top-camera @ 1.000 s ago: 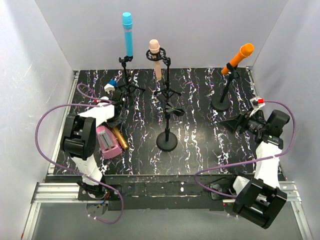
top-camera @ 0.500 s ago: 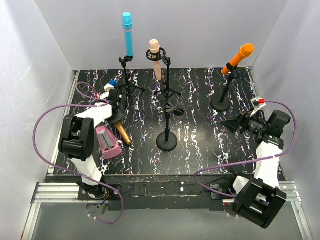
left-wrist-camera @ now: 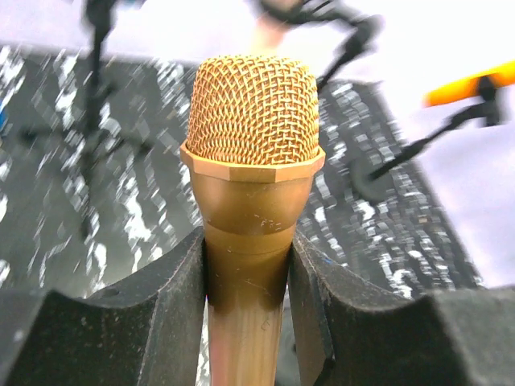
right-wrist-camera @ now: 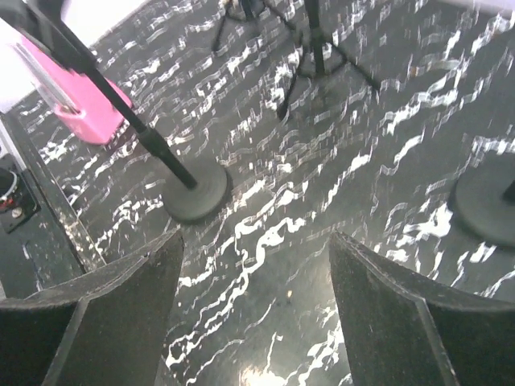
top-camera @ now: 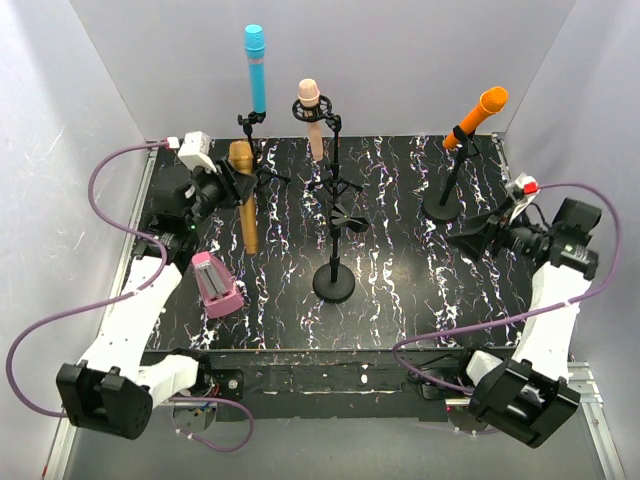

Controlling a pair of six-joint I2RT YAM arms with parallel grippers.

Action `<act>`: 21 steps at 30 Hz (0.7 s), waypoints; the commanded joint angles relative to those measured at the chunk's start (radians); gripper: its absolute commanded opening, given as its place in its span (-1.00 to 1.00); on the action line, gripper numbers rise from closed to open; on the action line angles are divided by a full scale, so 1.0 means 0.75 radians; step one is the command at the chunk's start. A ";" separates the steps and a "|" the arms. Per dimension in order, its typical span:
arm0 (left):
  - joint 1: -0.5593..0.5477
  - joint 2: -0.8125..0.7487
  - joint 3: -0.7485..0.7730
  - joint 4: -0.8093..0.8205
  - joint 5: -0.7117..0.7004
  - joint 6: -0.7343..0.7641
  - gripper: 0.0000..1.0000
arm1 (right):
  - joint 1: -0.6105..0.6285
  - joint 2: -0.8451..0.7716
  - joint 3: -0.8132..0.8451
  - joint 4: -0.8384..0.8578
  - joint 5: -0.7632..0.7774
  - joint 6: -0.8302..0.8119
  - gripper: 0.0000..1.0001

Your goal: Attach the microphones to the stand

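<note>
My left gripper (top-camera: 228,185) (left-wrist-camera: 248,241) is shut on the golden-brown microphone (top-camera: 243,200) (left-wrist-camera: 251,161), which hangs upright above the table's back left, head up. The cyan microphone (top-camera: 256,70) stands clipped on the back-left stand. The pale pink microphone (top-camera: 312,120) sits in the ring mount of the tripod stand beside it. The orange microphone (top-camera: 478,115) (left-wrist-camera: 471,84) slants on the right stand. The centre stand (top-camera: 333,283) (right-wrist-camera: 195,191) has a round base and a bare clip (top-camera: 345,220). My right gripper (top-camera: 468,243) (right-wrist-camera: 256,241) is open over the table's right side, holding nothing.
A flat pink box (top-camera: 215,283) (right-wrist-camera: 76,104) lies at front left. The orange microphone's stand has a round base (top-camera: 442,207) (right-wrist-camera: 487,205) at right. White walls close in the marbled black table (top-camera: 400,300) on three sides. Purple cables loop off both arms.
My left gripper closed on the golden-brown microphone beside the pink box and lifted it up and back, turning it upright. The right arm shifted slightly up and to the right.
</note>
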 commanded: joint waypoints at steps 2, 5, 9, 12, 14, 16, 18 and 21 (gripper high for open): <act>0.000 -0.061 0.153 0.331 0.401 0.001 -1.00 | 0.016 0.125 0.462 -0.836 -0.163 -0.584 0.60; -0.036 0.028 0.292 0.466 0.512 -0.110 -1.00 | 0.098 0.201 0.667 -1.088 -0.171 -0.724 0.60; -0.255 0.159 0.511 0.483 0.463 -0.061 -1.00 | 0.292 0.234 0.829 -1.218 -0.161 -0.718 0.60; -0.474 0.286 0.695 0.489 0.408 -0.006 -1.00 | 0.468 0.212 0.923 -1.061 -0.177 -0.457 0.61; -0.594 0.364 0.775 0.523 0.363 0.023 -1.00 | 0.548 0.163 0.932 -0.778 -0.159 -0.139 0.61; -0.719 0.441 0.838 0.550 0.310 0.053 -1.00 | 0.581 0.079 0.854 -0.309 -0.151 0.233 0.67; -0.799 0.505 0.890 0.587 0.265 0.072 -1.00 | 0.591 -0.007 0.713 0.171 -0.118 0.595 0.76; -0.889 0.593 0.961 0.614 0.220 0.096 -1.00 | 0.591 -0.054 0.586 0.557 -0.059 0.983 0.82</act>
